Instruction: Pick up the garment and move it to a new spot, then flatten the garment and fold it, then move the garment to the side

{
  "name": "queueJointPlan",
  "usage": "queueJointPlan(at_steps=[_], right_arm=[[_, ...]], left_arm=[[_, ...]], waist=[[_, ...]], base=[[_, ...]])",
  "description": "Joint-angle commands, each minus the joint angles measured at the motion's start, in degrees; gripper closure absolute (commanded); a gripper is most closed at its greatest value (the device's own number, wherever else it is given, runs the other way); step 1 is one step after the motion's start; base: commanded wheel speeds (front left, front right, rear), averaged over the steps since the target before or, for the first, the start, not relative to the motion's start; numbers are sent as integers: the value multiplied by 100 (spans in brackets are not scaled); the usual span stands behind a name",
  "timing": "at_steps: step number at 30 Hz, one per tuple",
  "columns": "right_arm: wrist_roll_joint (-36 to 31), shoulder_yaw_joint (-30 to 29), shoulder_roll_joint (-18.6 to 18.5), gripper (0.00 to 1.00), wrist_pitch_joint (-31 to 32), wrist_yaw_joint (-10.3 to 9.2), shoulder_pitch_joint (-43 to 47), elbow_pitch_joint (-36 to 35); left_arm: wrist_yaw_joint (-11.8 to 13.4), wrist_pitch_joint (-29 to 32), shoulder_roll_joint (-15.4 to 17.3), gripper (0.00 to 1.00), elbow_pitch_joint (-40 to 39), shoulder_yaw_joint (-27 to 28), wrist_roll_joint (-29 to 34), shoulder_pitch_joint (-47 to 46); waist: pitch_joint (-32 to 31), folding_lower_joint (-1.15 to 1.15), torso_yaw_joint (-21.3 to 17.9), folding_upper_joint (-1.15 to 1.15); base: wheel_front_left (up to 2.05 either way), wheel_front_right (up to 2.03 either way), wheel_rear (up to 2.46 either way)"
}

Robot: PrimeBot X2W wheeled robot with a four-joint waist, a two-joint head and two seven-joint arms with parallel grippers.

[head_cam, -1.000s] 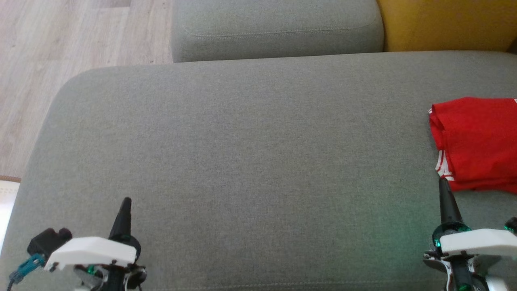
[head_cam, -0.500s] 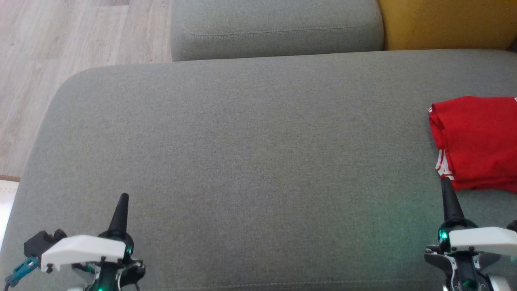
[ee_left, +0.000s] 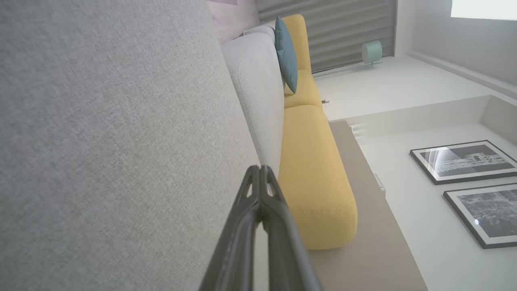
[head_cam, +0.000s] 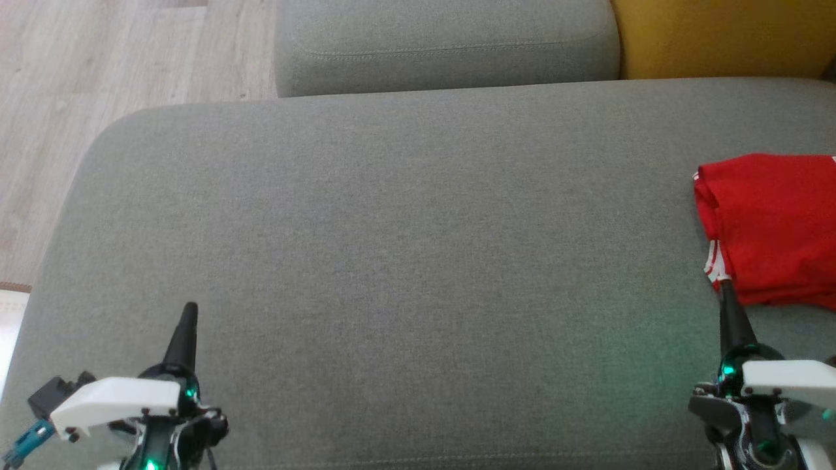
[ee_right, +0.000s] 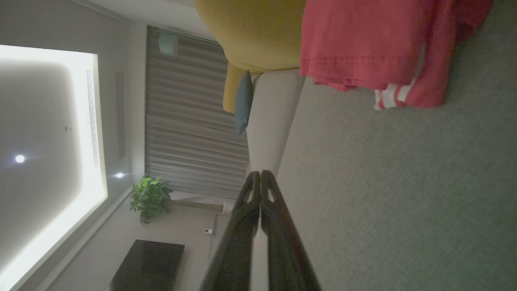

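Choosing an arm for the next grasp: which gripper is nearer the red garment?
The right gripper: its shut fingers point at the red garment's white-striped corner, while the left gripper sits far across the grey cushion.

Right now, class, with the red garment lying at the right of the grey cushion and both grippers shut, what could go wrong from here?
1. The shut right gripper points at the red garment, close to its striped hem; a forward move could snag it and undo the fold.
2. The garment runs past the head view's right edge, so its far side cannot be checked.
3. Loose layers bunch at its left side and might spread if nudged.
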Motion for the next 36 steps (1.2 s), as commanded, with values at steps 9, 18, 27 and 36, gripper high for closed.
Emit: queueJointPlan(at_steps=[9, 18, 27, 36], right_arm=[[697, 48, -120, 100, 104, 35, -432, -46], [1357, 11, -118, 100, 162, 38, -546, 85], [1434, -8, -108, 100, 181, 39, -562, 104], [1422, -23, -97, 100, 193, 39, -563, 105]], left_arm=[[-191, 158, -23, 100, -130, 393, -642, -442], [-320, 311, -84, 100, -97, 578, -1263, -521], [-337, 338, -98, 100, -92, 612, -1339, -532], [-337, 346, -105, 100, -92, 621, -1331, -533]], waist=[[13, 0, -5, 0], [28, 0, -12, 0], [30, 0, -13, 0], [30, 0, -13, 0]], base=[[0, 0, 0], [0, 0, 0], [0, 0, 0], [0, 0, 0]])
